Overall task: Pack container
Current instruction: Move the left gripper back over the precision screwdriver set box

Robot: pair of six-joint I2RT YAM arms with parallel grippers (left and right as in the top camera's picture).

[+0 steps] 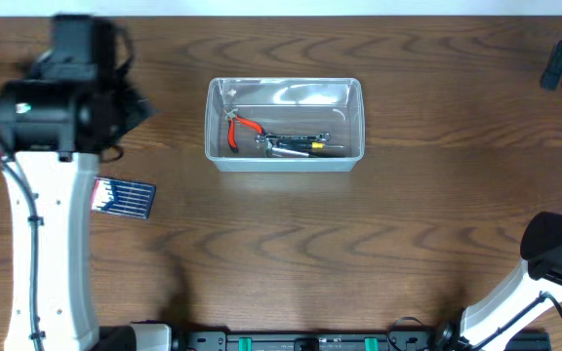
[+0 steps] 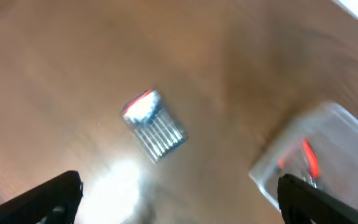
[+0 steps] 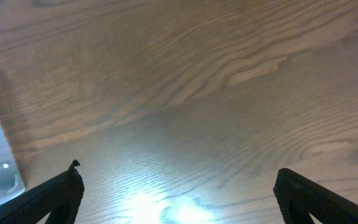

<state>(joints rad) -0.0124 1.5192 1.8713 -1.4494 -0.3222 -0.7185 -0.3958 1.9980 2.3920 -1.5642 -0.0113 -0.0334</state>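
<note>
One clear container (image 1: 283, 164) is sitting mid-table with its long axis running left to right across the overhead view. It is already holding red-handled pliers (image 1: 243, 128) toward its left end and a cluster of silvery tools (image 1: 299, 144) along the wall nearer me, too overlapped to name singly. Outside it, a small dark bit case (image 1: 123, 198) is lying flat on the table (image 1: 408, 244), well apart from the container and off to its left, its long axis also roughly left to right but slightly tilted. I am hovering my left gripper (image 2: 179, 180) on that side. In my left wrist view the case is showing just ahead of my fingers, lying diagonally, while a corner of the container is sitting off to the right; that view is blurring, so I am not judging finer detail. The left jaws are standing wide apart with nothing between them. My right gripper (image 3: 178, 173) is likewise gaping and empty over bare wood, catching only the container's edge at the far left of its view. I am judging my left arm much the nearer to the case, so the coming move is turning on dropping onto it and carrying it rightward into the container.
</note>
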